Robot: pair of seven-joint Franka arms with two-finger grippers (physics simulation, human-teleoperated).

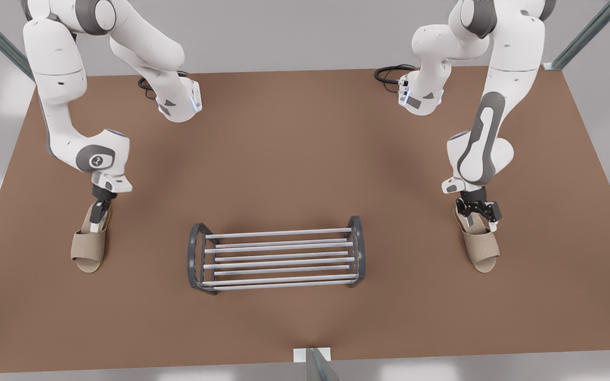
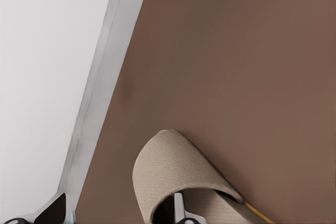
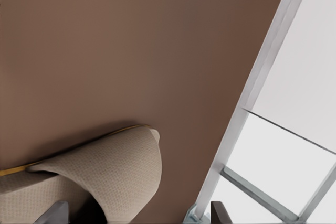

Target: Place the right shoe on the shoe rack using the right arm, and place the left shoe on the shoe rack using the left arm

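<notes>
Two grasps are getting lined up, nothing's lifted yet. The right tool (image 1: 99,214) is hanging spread over the right shoe (image 1: 89,248), a beige woven open-toe slipper on the brown tabletop (image 1: 284,148) at the front view's left. The left tool (image 1: 478,211) is straddling its twin, the left shoe (image 1: 481,246), also spread. Next up, I'd guess: pinching the uppers, then carrying them to the silver-barred, dark-framed shoe rack (image 1: 278,254) between them.

Brown table (image 1: 294,159) with shoe rack (image 1: 277,257) at centre, one beige slipper (image 1: 89,246) either side (image 1: 478,242).
</notes>
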